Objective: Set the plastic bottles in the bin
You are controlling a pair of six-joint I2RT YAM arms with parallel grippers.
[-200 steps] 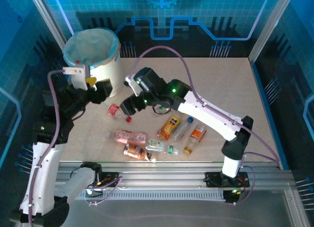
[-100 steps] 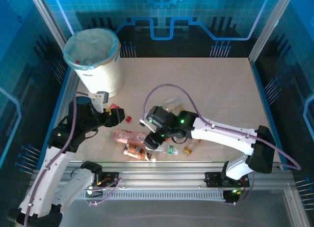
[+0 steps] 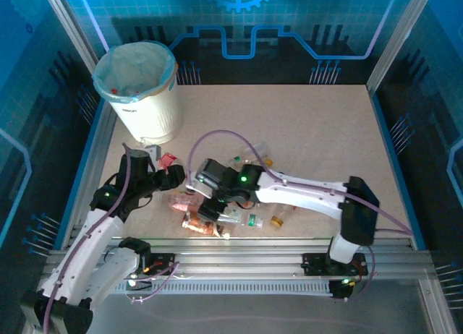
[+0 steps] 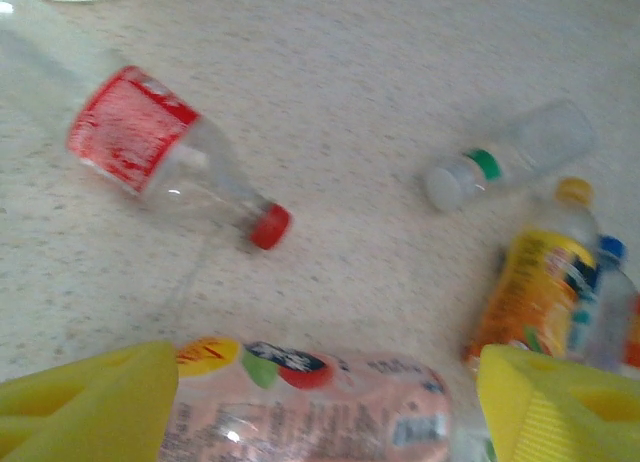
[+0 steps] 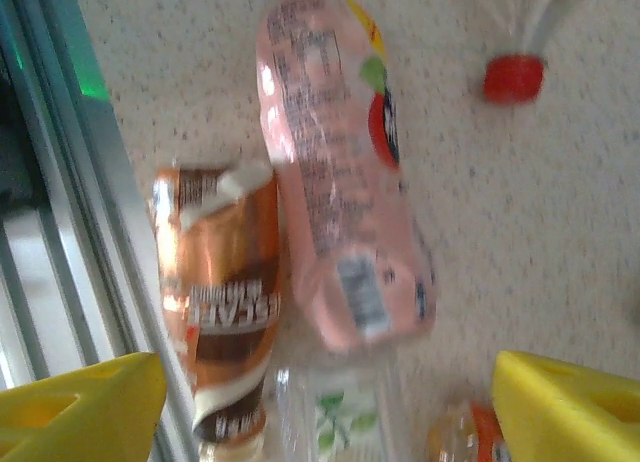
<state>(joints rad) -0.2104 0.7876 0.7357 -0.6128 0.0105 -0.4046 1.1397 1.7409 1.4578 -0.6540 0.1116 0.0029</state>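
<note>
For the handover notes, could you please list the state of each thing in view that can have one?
Bin: upright, bag-lined, top open.
Pink bottle: lying on its side.
Brown bottle: lying, crumpled.
Red-label bottle: lying, capped.
Green-band bottle: lying, capped.
Yellow bottle: lying, capped.
Left gripper: open, empty.
Right gripper: open, empty.
</note>
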